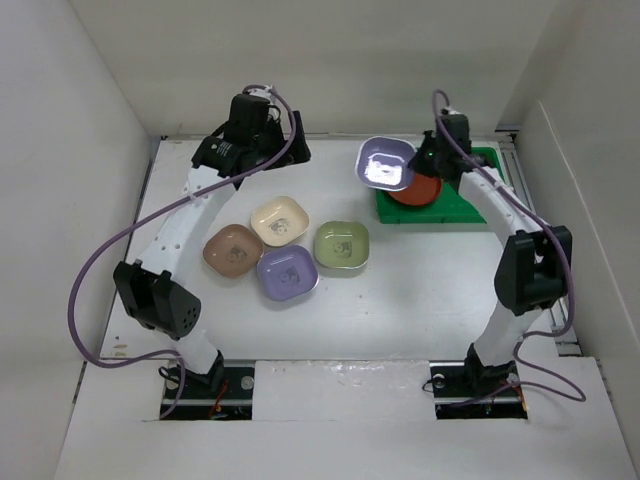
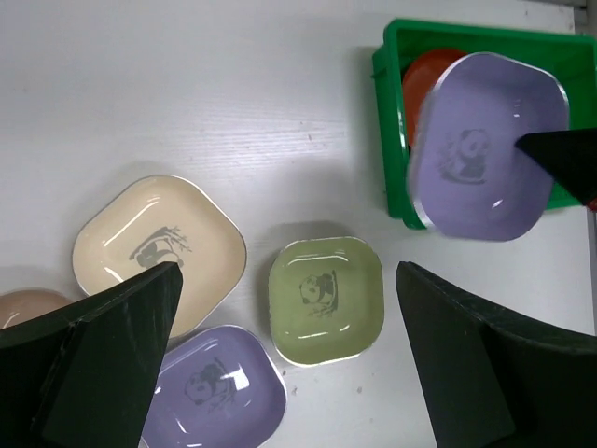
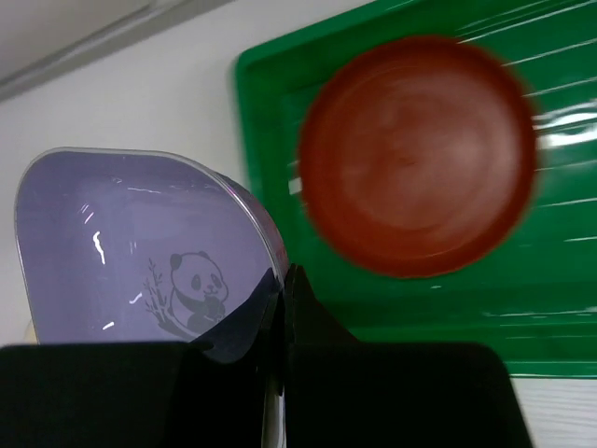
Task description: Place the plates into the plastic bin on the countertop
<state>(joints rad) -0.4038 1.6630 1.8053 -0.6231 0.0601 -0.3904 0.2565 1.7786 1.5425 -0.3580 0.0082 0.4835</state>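
Your right gripper (image 3: 280,308) is clamped on the lavender plate (image 3: 140,252) by its rim, tilted at the bin (image 3: 560,308) edge over the red plate (image 3: 420,154) — probably for stacking — while your left gripper (image 2: 287,280) hangs open above four other plates (image 2: 326,297).

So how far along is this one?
Done: a red-orange plate lies in the green bin. In hand: the right gripper holds a lavender dish over the bin's corner. Left: cream dish, tan-pink dish, second lavender dish and olive-green dish on the countertop.
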